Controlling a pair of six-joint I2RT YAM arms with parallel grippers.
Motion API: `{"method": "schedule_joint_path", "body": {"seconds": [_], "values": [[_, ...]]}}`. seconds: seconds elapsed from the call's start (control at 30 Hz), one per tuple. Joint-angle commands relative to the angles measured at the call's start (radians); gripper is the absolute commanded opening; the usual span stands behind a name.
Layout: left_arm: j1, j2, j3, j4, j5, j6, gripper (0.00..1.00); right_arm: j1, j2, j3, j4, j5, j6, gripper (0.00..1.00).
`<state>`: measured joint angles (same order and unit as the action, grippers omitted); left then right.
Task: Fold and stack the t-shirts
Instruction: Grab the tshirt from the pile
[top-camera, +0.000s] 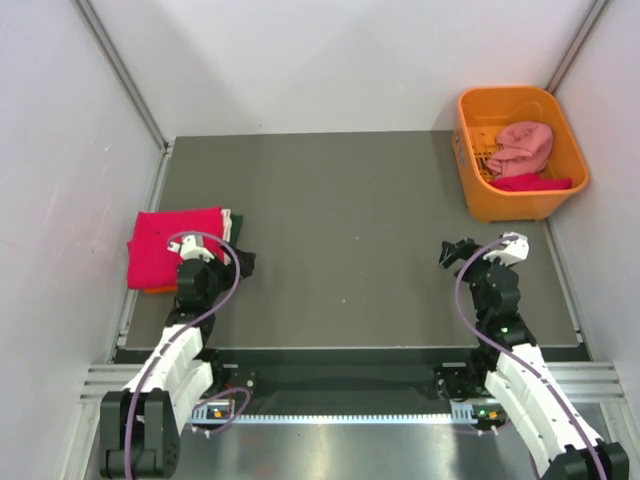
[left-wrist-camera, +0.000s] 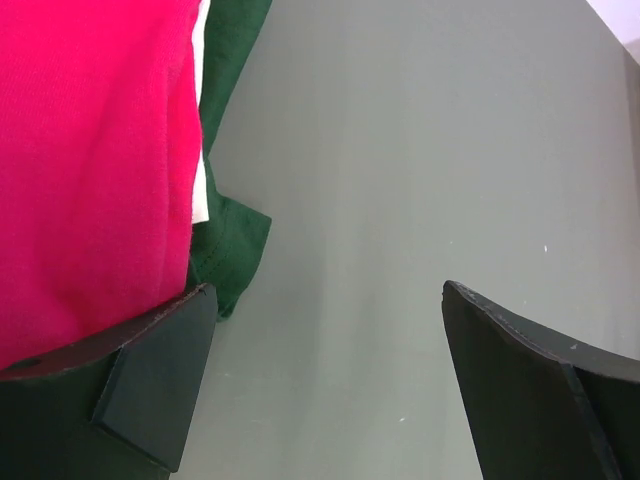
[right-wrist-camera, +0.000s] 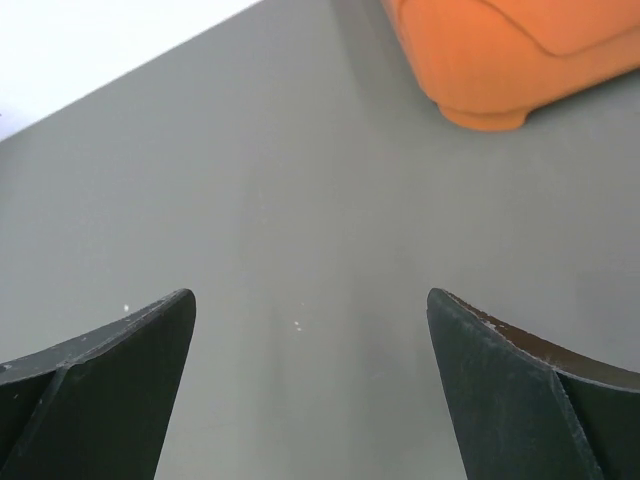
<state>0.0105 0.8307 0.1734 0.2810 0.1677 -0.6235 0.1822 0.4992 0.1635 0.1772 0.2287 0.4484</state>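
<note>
Left gripper (left-wrist-camera: 327, 290) gapes, perhaps touching shirt (left-wrist-camera: 90, 150) edge.

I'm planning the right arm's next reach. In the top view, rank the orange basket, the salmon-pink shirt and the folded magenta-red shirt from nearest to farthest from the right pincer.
From the right pincer:
1. Orange basket, just beyond it, far right corner.
2. Salmon-pink shirt, inside that basket.
3. Folded magenta-red shirt, far across on the left side.
</note>
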Motion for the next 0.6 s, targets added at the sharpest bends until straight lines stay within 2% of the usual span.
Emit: {"method": "schedule_joint_path", "body": {"seconds": [0.0,0.1,0.17,0.27,0.33,0.43,0.47,0.53,0.57], "values": [[0.002,0.021,0.032,0.032,0.006,0.001,0.99,-0.003,0.001,0.022,-0.007,0.049,0.012,1.0],[0.002,0.037,0.044,0.017,0.009,0.002,0.99,-0.003,0.005,0.024,-0.002,0.083,0.007,1.0],[0.002,0.033,0.044,0.017,0.007,0.004,0.99,-0.003,0.016,0.065,-0.089,0.101,0.012,1.0],[0.002,0.025,0.038,0.02,0.006,0.007,0.99,-0.003,0.045,0.238,-0.223,0.17,0.026,0.99],[0.002,0.021,0.035,0.023,0.007,0.004,0.99,-0.003,0.1,0.396,-0.333,0.242,0.026,0.95],[0.003,0.039,0.04,0.023,0.004,0.001,0.98,-0.009,0.237,0.629,-0.444,0.337,-0.003,0.95],[0.003,0.051,0.043,0.021,0.001,0.001,0.98,-0.027,0.319,0.687,-0.465,0.354,-0.011,0.95],[0.0,0.062,0.051,0.017,-0.005,-0.001,0.97,-0.062,0.399,0.844,-0.499,0.344,-0.017,0.86],[0.002,0.067,0.052,0.02,-0.005,-0.005,0.97,-0.09,0.441,0.891,-0.504,0.319,-0.016,0.86]]}}
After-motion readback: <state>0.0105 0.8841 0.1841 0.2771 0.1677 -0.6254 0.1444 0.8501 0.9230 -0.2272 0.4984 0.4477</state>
